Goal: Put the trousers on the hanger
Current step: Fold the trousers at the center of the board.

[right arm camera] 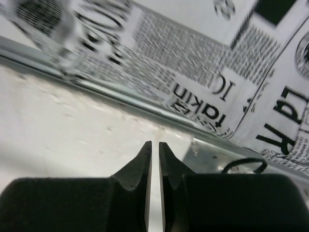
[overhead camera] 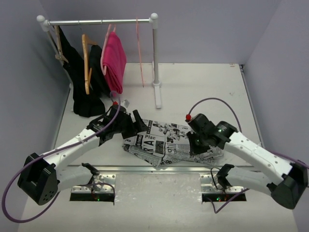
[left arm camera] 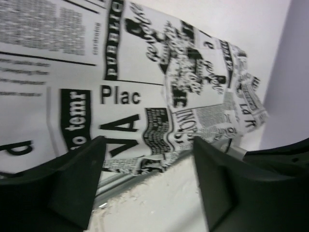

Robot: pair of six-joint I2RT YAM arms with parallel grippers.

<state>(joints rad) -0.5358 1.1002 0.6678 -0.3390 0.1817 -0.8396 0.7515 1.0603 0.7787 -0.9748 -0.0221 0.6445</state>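
Note:
The trousers [overhead camera: 166, 142], white with black newspaper print, lie crumpled on the table between the two arms, near the front metal strip. The thin pink hanger [overhead camera: 140, 53] hangs bare on the rail at the back. My left gripper [overhead camera: 136, 123] is open at the trousers' left edge. In the left wrist view the left gripper [left arm camera: 147, 164] has its jaws wide apart and empty, with the trousers [left arm camera: 145, 72] just beyond them. My right gripper [overhead camera: 196, 146] sits over the trousers' right part. In the right wrist view the right gripper [right arm camera: 154, 144] is shut and empty, with the trousers [right arm camera: 217, 72] beyond its tips.
A clothes rack [overhead camera: 155, 58] stands at the back left. Its rail [overhead camera: 96, 21] carries wooden hangers with black garments [overhead camera: 84, 87] and a pink garment [overhead camera: 115, 60]. A metal strip [overhead camera: 159, 168] runs along the table's near edge. Walls close in on the left, back and right.

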